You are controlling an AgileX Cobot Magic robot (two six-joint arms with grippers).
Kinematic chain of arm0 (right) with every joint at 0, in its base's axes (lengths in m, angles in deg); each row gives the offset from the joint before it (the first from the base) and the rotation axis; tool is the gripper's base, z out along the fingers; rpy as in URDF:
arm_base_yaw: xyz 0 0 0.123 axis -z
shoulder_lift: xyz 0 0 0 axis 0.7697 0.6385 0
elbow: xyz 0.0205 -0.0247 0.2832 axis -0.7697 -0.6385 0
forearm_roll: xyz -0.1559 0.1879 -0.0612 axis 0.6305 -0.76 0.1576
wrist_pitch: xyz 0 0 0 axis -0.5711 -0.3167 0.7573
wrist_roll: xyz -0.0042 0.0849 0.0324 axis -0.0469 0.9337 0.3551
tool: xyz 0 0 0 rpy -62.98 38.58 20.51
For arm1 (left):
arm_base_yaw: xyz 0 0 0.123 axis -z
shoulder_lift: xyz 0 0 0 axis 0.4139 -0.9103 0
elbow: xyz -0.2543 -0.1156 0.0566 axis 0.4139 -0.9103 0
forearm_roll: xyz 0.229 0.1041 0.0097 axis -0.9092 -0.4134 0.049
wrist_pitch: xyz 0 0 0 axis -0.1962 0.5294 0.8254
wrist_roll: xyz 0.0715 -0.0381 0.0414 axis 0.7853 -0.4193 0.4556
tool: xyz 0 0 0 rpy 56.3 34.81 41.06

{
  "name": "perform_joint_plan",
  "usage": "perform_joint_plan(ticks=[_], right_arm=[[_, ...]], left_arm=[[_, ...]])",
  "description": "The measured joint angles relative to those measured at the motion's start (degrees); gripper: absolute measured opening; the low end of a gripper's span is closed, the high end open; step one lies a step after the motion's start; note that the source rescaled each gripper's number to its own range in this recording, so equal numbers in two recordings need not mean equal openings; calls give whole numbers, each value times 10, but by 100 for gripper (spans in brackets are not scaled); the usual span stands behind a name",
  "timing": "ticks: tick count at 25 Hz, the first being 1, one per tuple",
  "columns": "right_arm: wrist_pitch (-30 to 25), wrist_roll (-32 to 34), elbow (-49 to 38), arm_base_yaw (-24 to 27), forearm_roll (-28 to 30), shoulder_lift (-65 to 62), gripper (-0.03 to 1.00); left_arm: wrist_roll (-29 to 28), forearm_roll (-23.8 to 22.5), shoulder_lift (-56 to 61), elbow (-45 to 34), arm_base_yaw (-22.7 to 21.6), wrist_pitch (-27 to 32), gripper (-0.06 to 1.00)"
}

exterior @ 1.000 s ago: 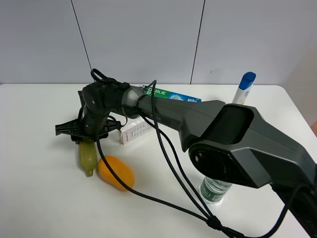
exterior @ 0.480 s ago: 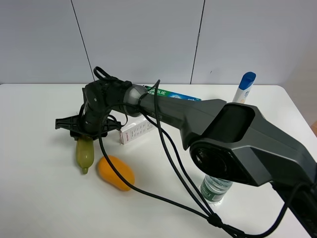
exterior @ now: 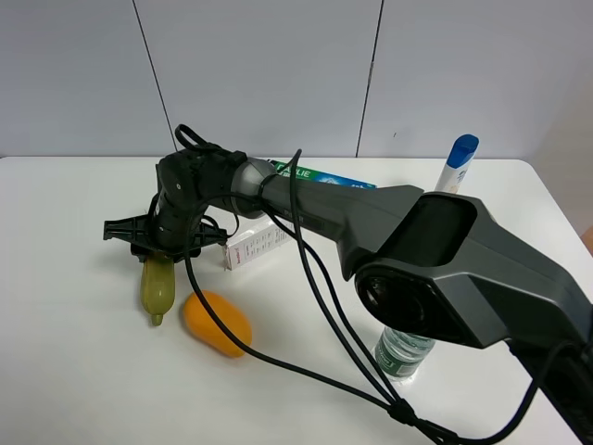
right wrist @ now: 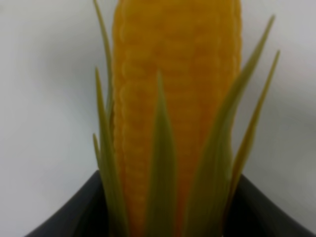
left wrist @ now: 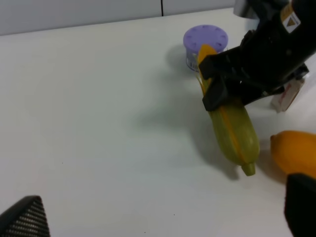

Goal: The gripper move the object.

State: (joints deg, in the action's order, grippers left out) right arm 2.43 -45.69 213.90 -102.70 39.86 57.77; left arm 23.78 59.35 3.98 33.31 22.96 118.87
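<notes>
right hand pinching corn cob | bumpy yellow kernels, pointed green husk (smooth oval mango beside)

White table carrying an orange mango. Just behind the mango: small white carton. Farther behind, to the right: toothpaste box. Far right, at the back: blue-capped bottle. Right of the mango, nearer the front: water bottle. Well apart from the mango: purple tub. Just left of the mango: toy corn cob, table contact unclear.
</notes>
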Motion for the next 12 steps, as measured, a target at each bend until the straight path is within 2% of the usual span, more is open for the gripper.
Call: perform_joint_plan(ticks=[2,3,5,7,12], right_arm=[[0,2,0,0,0,0,1],[0,3,0,0,0,0,5],[-1,5,0,0,-1,0,25],[-4,14,0,0,-1,0,33],[-4,25,0,0,-2,0,35]], left_arm=[[0,0,0,0,0,0,100],[0,0,0,0,0,0,100],[0,0,0,0,0,0,100],[0,0,0,0,0,0,100],[0,0,0,0,0,0,100]])
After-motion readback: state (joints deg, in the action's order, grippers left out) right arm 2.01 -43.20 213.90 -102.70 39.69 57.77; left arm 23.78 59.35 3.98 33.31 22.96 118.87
